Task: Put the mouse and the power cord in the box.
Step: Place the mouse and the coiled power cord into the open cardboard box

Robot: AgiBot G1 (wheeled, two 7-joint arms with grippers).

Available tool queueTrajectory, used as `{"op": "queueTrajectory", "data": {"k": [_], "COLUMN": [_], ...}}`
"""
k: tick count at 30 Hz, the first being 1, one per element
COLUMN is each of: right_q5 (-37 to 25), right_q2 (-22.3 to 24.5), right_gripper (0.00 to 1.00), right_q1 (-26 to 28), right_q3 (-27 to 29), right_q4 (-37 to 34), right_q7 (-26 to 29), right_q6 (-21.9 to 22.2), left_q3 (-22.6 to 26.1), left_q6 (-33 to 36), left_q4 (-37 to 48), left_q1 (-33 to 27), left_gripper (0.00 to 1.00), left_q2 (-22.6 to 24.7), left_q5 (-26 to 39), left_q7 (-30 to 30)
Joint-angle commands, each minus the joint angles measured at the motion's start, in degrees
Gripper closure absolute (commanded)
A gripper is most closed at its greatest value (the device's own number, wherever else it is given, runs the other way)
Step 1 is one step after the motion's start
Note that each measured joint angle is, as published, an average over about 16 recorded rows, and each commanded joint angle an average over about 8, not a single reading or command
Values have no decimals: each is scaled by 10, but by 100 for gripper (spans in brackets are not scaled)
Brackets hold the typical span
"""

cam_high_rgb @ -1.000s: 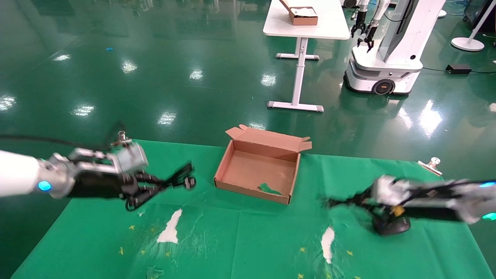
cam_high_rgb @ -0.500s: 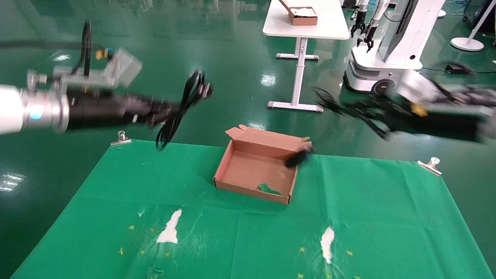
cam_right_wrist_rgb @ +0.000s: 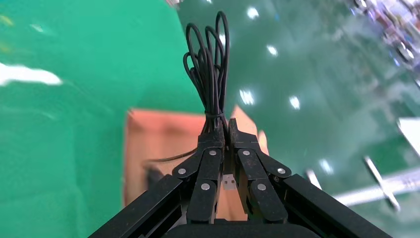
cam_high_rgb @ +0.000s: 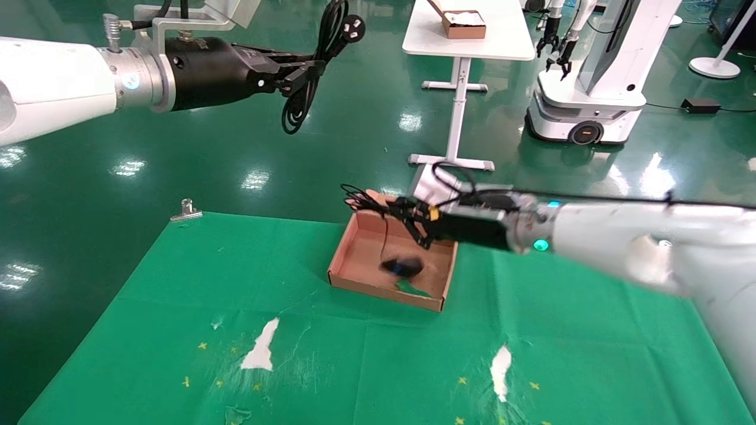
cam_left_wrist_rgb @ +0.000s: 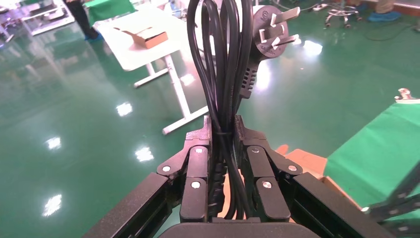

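My left gripper (cam_high_rgb: 304,69) is raised high above the table's far left and is shut on the power cord (cam_high_rgb: 293,109). The cord's loops hang down and its pronged plug (cam_high_rgb: 354,26) points up. The left wrist view shows the cord (cam_left_wrist_rgb: 223,59) pinched between the fingers (cam_left_wrist_rgb: 198,158). My right gripper (cam_high_rgb: 407,217) reaches over the brown box (cam_high_rgb: 384,291) and is shut on the mouse's thin bundled cable (cam_right_wrist_rgb: 210,64). The black mouse (cam_high_rgb: 401,267) dangles blurred on its wire, low inside the box. A USB plug (cam_right_wrist_rgb: 228,182) hangs between the right fingers.
A green cloth (cam_high_rgb: 177,307) with torn white patches (cam_high_rgb: 260,348) covers the table, held by metal clips (cam_high_rgb: 187,209). A green scrap (cam_high_rgb: 411,288) lies in the box. Beyond, a white table (cam_high_rgb: 472,44) carries a smaller brown box (cam_high_rgb: 463,23), and another robot (cam_high_rgb: 590,71) stands beside it.
The left arm lifted the power cord off the cloth and higher still. The right arm raised the mouse, then swung left over the box, and the mouse now dangles inside it.
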Motion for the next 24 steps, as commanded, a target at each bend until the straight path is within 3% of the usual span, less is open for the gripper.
{"op": "queueTrajectory", "data": {"k": [1, 6, 11, 12, 19, 20, 24], "right_q5": [2, -5, -16, -17, -14, -13, -13], "right_q2": [-14, -23, -25, -25, -24, -24, -19], "right_gripper": [100, 100, 98, 89, 4, 0, 0], "right_q1": [-11, -39, -65, -69, -83, -84, -80], "right_q3": [1, -3, -13, -14, -20, -21, -24], "right_q4": [-6, 6, 27, 30, 49, 51, 56], "right_q7": [2, 11, 25, 29, 64, 67, 71], "right_q6": [32, 112, 135, 137, 143, 144, 148], "left_q3": [-1, 4, 10, 11, 19, 21, 28], "left_q6": [1, 25, 35, 36, 50, 52, 51], "left_q4": [-12, -27, -35, -37, -47, -49, -58], "left_q1": [4, 10, 13, 14, 15, 16, 20], "left_gripper": [100, 100, 100, 100, 100, 100, 100], "left_q2": [2, -8, -16, -17, -17, -16, -7], "left_q5": [-1, 8, 17, 18, 31, 33, 43], "left_q7": [-2, 3, 6, 7, 10, 12, 21]}}
